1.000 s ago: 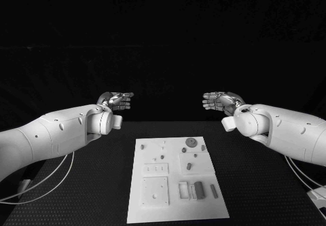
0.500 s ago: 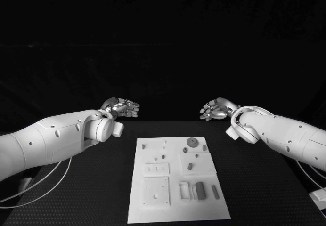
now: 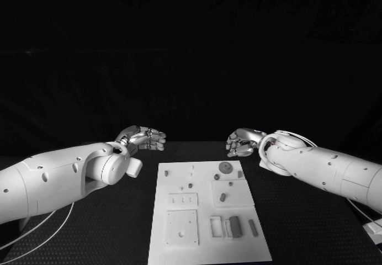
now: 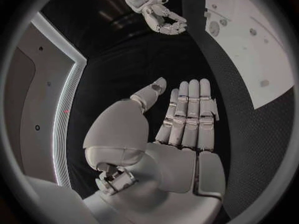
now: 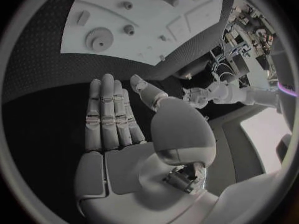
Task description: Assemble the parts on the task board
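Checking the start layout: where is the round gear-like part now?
In the head view, the round gear-like part lies at the task board's far right corner, just below the right hand.

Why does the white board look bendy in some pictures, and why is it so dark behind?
Wrist views: fisheye lenses curve the task board edges. Head view: its edges run straight, and a black cloth hangs behind the left robot hand and right robot hand.
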`<state>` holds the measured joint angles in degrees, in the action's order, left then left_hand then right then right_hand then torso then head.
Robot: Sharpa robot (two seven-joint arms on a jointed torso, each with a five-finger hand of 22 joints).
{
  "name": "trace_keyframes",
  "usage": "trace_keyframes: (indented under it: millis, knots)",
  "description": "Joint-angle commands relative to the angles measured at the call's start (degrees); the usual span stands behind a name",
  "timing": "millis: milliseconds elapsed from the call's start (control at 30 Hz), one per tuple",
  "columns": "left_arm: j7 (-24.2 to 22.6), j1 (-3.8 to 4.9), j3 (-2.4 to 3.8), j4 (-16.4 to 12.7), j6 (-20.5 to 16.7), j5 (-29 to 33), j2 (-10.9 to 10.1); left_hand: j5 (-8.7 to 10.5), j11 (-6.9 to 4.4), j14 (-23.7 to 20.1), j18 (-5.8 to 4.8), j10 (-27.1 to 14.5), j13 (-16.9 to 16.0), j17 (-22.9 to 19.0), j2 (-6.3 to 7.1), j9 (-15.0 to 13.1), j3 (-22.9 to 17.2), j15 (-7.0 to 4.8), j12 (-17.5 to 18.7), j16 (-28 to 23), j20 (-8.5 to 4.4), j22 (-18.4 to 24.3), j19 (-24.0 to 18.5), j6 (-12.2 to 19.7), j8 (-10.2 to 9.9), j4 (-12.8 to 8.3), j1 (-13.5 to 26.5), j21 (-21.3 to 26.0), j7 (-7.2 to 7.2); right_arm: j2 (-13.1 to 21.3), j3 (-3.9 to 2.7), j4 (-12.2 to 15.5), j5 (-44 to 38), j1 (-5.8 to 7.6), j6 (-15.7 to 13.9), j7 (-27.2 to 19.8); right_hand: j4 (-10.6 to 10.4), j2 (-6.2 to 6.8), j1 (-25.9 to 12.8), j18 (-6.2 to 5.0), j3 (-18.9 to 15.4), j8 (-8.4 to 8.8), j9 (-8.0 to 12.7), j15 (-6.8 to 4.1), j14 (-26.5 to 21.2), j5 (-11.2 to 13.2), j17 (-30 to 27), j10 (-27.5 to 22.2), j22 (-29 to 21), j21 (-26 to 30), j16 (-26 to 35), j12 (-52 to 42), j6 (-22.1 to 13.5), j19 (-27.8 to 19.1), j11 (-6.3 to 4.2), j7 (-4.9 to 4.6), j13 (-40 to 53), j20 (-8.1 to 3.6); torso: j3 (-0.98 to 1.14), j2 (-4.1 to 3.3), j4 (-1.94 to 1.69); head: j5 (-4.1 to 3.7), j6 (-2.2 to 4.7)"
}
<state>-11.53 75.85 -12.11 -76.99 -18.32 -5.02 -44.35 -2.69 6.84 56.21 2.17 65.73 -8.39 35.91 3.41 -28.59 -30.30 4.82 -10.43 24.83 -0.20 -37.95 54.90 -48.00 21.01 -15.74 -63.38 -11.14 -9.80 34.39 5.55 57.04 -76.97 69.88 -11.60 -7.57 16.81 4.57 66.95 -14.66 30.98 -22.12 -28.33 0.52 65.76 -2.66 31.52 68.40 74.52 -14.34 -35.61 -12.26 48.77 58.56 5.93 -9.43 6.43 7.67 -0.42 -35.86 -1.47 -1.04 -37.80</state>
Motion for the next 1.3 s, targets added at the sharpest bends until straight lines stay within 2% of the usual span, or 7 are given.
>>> trace_keyframes:
  millis: [33, 67, 267, 367, 500, 1000, 1300]
  knots:
    - [-1.7, 0.07, 0.08, -2.2, 1.1, -0.4, -0.6, -0.22, 0.14, 0.2, -0.51, 0.1, 0.0, 0.1, 0.34, 0.1, 0.3, 0.33, 0.4, -0.3, -0.25, -0.1, 0.0, -0.1, -0.4, 0.0, 0.3, 0.1, -0.32, -0.1, -0.02, 0.8, -10.9, -0.19, -0.6, 0.7, -0.1, 1.1, -0.2, -0.34, -0.4, 0.59, 0.2, 0.03, 0.2, -0.2, 0.3, -0.7, 0.1, -0.1, -0.1, 0.8, -0.4, 0.2, 0.33, -0.35, -0.2, -0.06, -0.27, -1.44, -0.8, -0.98, 0.27]
    - [-1.7, 0.07, 0.08, -3.0, 1.1, -0.3, -0.9, -0.22, 0.15, 0.2, -0.53, 0.1, 0.0, 0.2, 0.37, 0.1, 0.3, 0.34, 0.5, -0.3, -0.25, -0.1, 0.0, 0.0, -0.5, 0.0, 0.4, 0.1, -0.33, -0.1, -0.02, 1.1, -12.3, -0.35, -0.9, 0.8, -0.1, 1.44, -0.3, -0.34, -0.5, 0.77, 0.3, -0.02, 0.4, -0.2, 0.5, -0.3, 0.2, -0.1, -0.2, 0.7, -0.4, 0.4, 0.22, -0.43, 0.0, -0.08, -0.33, -1.82, -1.0, -1.18, 0.27]
    - [-1.6, 0.07, 0.08, -5.1, 1.3, -0.3, -1.3, -0.22, 0.2, 0.1, -0.56, 0.1, 0.0, 0.3, 0.48, 0.2, 0.4, 0.38, 0.7, -0.4, -0.26, -0.1, 0.0, 0.0, -0.7, 0.0, 0.6, 0.2, -0.39, -0.2, -0.02, 2.3, -17.1, -1.0, -1.1, 1.6, -0.1, 2.39, -0.3, -0.34, -0.9, 1.26, 0.4, -0.9, 2.2, -0.2, 3.3, 1.4, 1.5, -1.4, -2.6, 0.3, 0.2, 2.5, -0.57, -0.32, 1.6, -0.88, -0.63, -3.0, -1.77, -1.92, 0.21]
    - [-1.6, 0.08, 0.1, -5.6, 1.4, -0.3, -1.3, -0.22, 0.23, 0.1, -0.58, 0.0, 0.0, 0.3, 0.49, 0.2, 0.4, 0.4, 0.8, -0.5, -0.26, -0.1, 0.0, 0.1, -0.7, 0.0, 0.6, 0.2, -0.41, -0.3, -0.02, 2.7, -18.5, -1.35, -0.9, 1.9, -0.1, 2.66, -0.4, -0.34, -1.1, 1.41, 0.4, -1.23, 2.3, -0.2, 4.6, 1.9, 1.8, -2.1, -3.8, 0.0, 0.6, 3.1, -0.9, -0.21, 2.7, -1.24, -0.71, -3.28, -2.05, -2.01, -0.04]
    - [-1.6, 0.08, 0.12, -6.3, 1.5, -0.3, -1.5, -0.22, 0.26, 0.1, -0.59, 0.0, 0.0, 0.4, 0.51, 0.3, 0.4, 0.42, 1.0, -0.6, -0.26, -0.1, -0.1, 0.1, -0.8, 0.0, 0.7, 0.3, -0.45, -0.2, -0.02, 3.9, -20.3, -1.83, 0.5, 2.2, -0.2, 3.24, -0.9, -0.34, -1.7, 1.73, 0.3, -2.18, 2.7, -0.2, 8.1, 3.4, 1.9, -4.4, -7.3, -1.8, 1.3, 4.7, -1.95, 0.05, 6.6, -2.13, -0.89, -3.83, -2.42, -2.2, -0.34]
    - [-1.5, 0.1, 0.16, -6.6, 1.7, -0.3, -1.6, -0.22, 0.33, 0.1, -0.61, 0.0, 0.0, 0.6, 0.57, 0.4, 0.5, 0.45, 1.3, -0.8, -0.24, -0.2, -0.1, 0.3, -1.0, 0.1, 1.0, 0.3, -0.55, -0.5, 0.03, 3.2, -22.3, -2.57, 1.3, 2.8, -0.3, 3.18, -1.5, -0.34, -1.2, 2.69, -0.1, -2.83, 2.7, -0.2, 11.5, 2.3, 1.9, -8.5, -10.4, -3.7, 2.2, 4.7, -2.62, 0.37, 16.7, -2.82, -1.37, -5.2, -3.04, -2.68, -0.73]
    - [-1.4, 0.15, 0.2, -6.7, 1.9, -0.3, -1.7, -0.22, 0.34, 0.1, -0.61, 0.0, 0.0, 0.7, 0.57, 0.4, 0.5, 0.46, 1.4, -0.8, -0.23, -0.2, -0.1, 0.3, -1.1, 0.1, 1.0, 0.4, -0.57, -0.5, 0.13, 2.9, -23.9, -2.9, 1.8, 3.0, -0.3, 3.18, -1.7, -0.34, -1.0, 3.04, -0.5, -3.13, 2.8, -0.2, 12.6, 2.1, 1.9, -10.6, -11.8, -4.8, 2.6, 4.6, -3.01, 0.62, 22.2, -3.18, -1.56, -5.87, -3.31, -2.99, -0.84]
